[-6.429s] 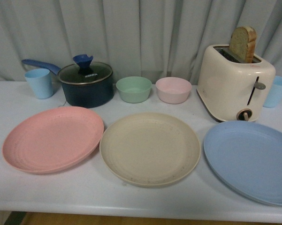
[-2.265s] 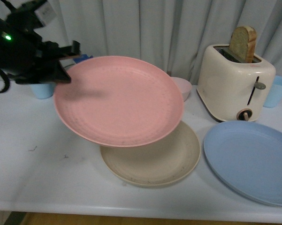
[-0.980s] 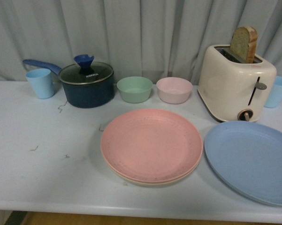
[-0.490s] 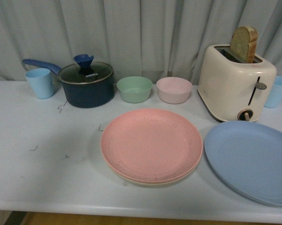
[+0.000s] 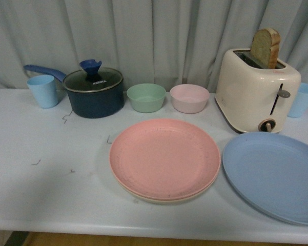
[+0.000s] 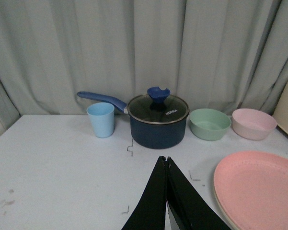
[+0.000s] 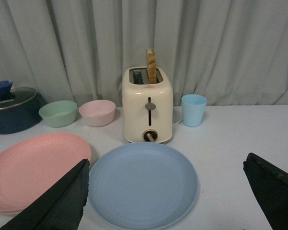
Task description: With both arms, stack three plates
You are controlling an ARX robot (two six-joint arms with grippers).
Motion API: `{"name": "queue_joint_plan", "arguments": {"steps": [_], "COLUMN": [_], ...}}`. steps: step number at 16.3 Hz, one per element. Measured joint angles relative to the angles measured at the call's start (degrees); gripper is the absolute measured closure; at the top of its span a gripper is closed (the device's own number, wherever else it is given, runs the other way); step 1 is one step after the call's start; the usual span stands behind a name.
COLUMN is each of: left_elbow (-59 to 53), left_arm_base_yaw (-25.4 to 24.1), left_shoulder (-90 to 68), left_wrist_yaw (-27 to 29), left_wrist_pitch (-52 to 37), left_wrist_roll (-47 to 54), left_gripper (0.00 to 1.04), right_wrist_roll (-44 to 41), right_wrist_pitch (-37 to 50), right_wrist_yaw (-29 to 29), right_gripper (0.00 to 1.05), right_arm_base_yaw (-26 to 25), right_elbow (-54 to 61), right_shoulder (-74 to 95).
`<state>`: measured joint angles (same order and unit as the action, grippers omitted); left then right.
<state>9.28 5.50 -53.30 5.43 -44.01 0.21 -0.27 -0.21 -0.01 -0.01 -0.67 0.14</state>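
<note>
My left pincer [image 6: 166,165] hangs pressed together and empty over the bare left stretch of the table [image 5: 46,174], beside the pink plate [image 5: 164,158], which sits nested on the cream plate [image 5: 161,199] mid-table, a pile ready for the third. The light blue plate [image 5: 274,174] lies alone just right of them, with the toaster [image 5: 256,92] close behind, so I judge its front and right rims the freest approach. My right pincer [image 7: 166,163] is spread wide above it, holding nothing.

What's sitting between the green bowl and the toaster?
The small pink bowl sits between the green bowl and the toaster. The front view shows it best.
</note>
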Motion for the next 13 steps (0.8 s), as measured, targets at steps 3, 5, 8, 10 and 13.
{"name": "queue_joint_plan", "arguments": {"steps": [3, 5, 8, 10, 13], "left_elbow": [-2.89, -4.22, -6.21, -8.63, -8.63], "left_arm_base_yaw": [-3.1, -5.84, -5.33, -5.38, -5.38], "left_shoulder": [4.83, 8.83, 14.58, 16.17, 22.64], "left_wrist_yaw": [-3.78, -4.61, -5.44, -5.4, -5.42], "left_wrist_pitch": [2.89, 5.07, 9.31, 7.82, 13.68], "left_wrist_roll": [0.02, -0.04, -0.04, -0.04, -0.04], "left_gripper": [1.03, 1.03, 1.03, 1.03, 1.03], "right_wrist_roll": [0.0, 0.0, 0.0, 0.0, 0.0], "right_wrist_pitch": [0.02, 0.0, 0.0, 0.0, 0.0], "right_wrist_yaw": [0.0, 0.0, 0.0, 0.0, 0.0], "right_gripper": [0.06, 0.06, 0.06, 0.06, 0.06], "right_arm_base_yaw": [0.0, 0.0, 0.0, 0.0, 0.0], "right_elbow": [0.0, 0.0, 0.0, 0.0, 0.0], "right_shoulder": [0.0, 0.0, 0.0, 0.0, 0.0]}}
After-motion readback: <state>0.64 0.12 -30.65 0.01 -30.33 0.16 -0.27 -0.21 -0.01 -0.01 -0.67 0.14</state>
